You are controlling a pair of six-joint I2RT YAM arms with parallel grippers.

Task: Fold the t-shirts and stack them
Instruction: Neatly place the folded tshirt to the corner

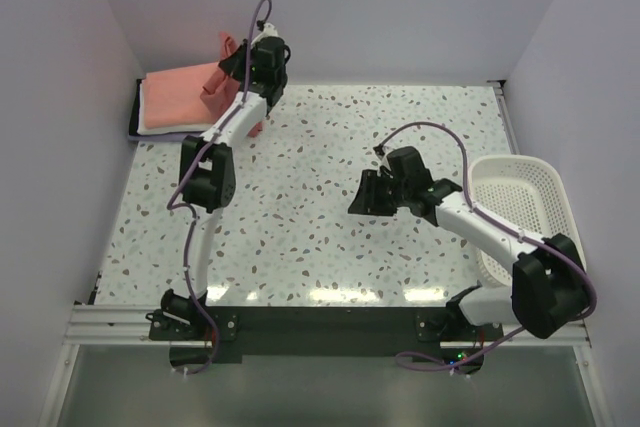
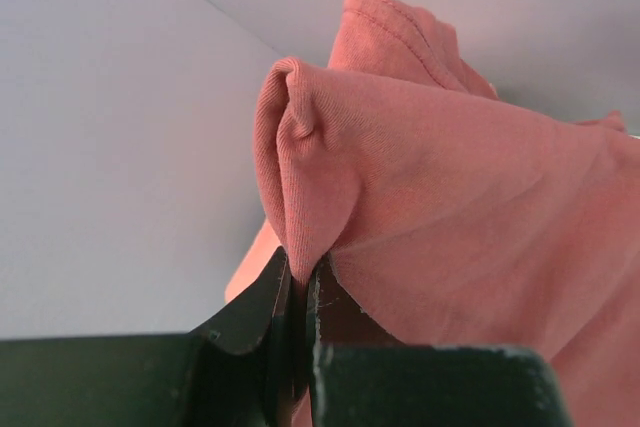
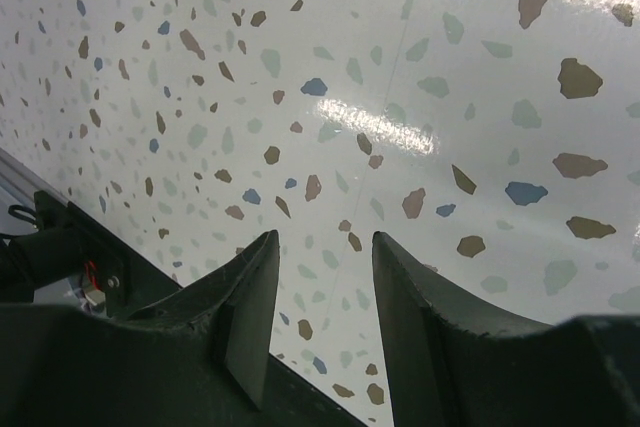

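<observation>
Top external view: I'm looking down on a pale speckled terrazzo table (image 1: 330, 147) that is sitting boxed in by plain white walls (image 1: 400, 7) at the back and both sides. A white lattice basket (image 1: 520, 197) is resting at the right edge, right beside the right arm's elbow. In the far left corner a folded stack (image 1: 175, 97) is lying against the wall, salmon-pink on top with a white layer under it. The lowest layer is showing only as a thin dark edge, so I'm not calling its colour.

The left arm (image 1: 205, 182) is stretching up the left side towards that corner, partly covering the stack's near right end. Its left gripper (image 1: 243, 62) is hanging just above the stack, jaws pinched tight on a fold of the dusty-red tee (image 1: 228, 47). In the left wrist view the cloth (image 2: 470, 177) is bunching up out of the closed fingers (image 2: 265, 297).

The right arm (image 1: 480, 227) is bending in from the basket side, with the right gripper (image 1: 362, 197) hovering over bare table near the middle. Its jaws are standing apart around nothing.
</observation>
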